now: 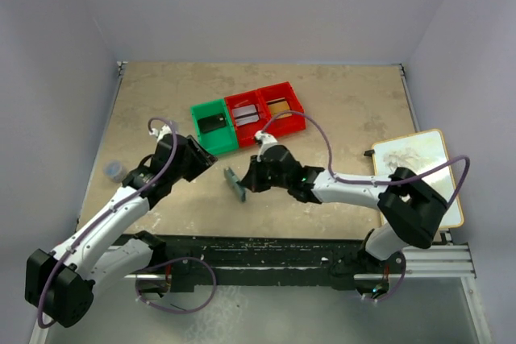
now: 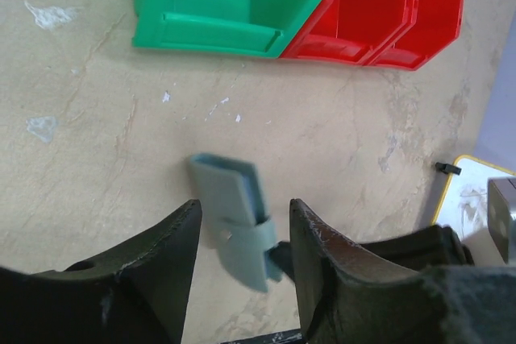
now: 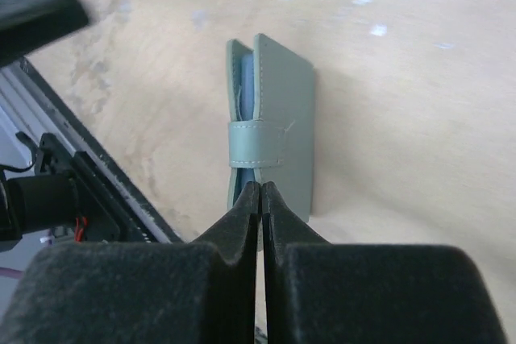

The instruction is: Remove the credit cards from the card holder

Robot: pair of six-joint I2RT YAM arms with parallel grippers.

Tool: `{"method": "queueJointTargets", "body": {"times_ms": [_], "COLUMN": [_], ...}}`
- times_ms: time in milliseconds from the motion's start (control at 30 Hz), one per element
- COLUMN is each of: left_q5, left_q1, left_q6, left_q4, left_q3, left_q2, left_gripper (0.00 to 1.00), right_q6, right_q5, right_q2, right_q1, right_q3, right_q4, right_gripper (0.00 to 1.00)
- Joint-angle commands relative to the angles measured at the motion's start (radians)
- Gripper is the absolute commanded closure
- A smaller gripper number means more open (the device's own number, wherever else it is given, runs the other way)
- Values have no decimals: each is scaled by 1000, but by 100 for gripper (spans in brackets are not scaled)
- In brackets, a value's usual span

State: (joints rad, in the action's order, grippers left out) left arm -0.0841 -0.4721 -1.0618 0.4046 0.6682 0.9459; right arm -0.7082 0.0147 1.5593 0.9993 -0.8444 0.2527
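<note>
Two fingers of the right gripper [image 3: 260,192] pinch the edge of the small light blue bifold card holder [image 3: 278,110], its strap [image 3: 256,144] fastened; the left gripper [image 2: 243,207] gapes wide nearby

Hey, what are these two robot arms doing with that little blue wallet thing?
They are working on a small light blue card holder that is meant to be emptied of its cards. The right gripper appears pinched shut on its near edge, propping it up on the table. The left gripper hovers open close by, not touching it. The strap wraps around both panels, so the holder looks closed, and no card is out yet. A green bin and red bins sit behind.
</note>
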Motion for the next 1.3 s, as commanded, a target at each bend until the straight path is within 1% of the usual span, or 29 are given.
{"method": "queueJointTargets", "body": {"times_ms": [0,33,67,133,167,233,267,367,433,500,533,600,767,933,1033,1100,1167,1267], "left_q5": [-55,-50,-41,-15,-2,17,24,55,72,87,90,91,137,162,172,182,192,212], "left_q1": [-1,0,0,0,0,0,-1,-1,-1,-1,-1,-1,0,0,0,-1,0,0], "left_q6": [48,49,49,52,54,54,55,67,80,91,94,101,106,106,103,99,98,109], "left_q4": [16,13,6,-15,-27,-45,-53,-84,-98,-110,-110,-98,-146,-163,-183,-194,-202,-209], "left_q3": [51,49,46,33,29,20,17,12,11,8,6,6,-28,-43,-61,-71,-79,-87], "left_q2": [-15,-8,-2,10,17,30,38,60,76,100,116,153,213,258,263,269,278,295], "left_gripper": [54,54,54,54,54,54,53,53,53,54,55,55,58,59,58,58,58,58], "right_q6": [-121,-155,-191,-219,-225,-235,-239,-235,-226,-210,-204,-169,-72,-40,15,45,72,174], "right_q5": [-243,-241,-237,-247,-250,-236,-233,-206,-178,-118,-90,-12,1,75,122,145,117,68], "right_q2": [-56,-73,-92,-119,-124,-122,-119,-116,-134,-157,-164,-172,-148,-77,-32,-14,-15,-16], "right_q1": [-142,-161,-175,-196,-205,-213,-214,-214,-214,-214,-214,-214,-192,-117,-59,-47,-49,-62], "right_q3": [160,198,245,318,333,336,340,325,313,290,273,226,111,3,-47,-61,-55,-71], "right_q4": [203,221,247,310,307,248,239,165,128,55,14,-57,-135,-219,-244,-254,-250,-244], "right_gripper": [100,100,97,94,94,95,94,83,78,71,70,69,68,68,68,68,68,67]}}
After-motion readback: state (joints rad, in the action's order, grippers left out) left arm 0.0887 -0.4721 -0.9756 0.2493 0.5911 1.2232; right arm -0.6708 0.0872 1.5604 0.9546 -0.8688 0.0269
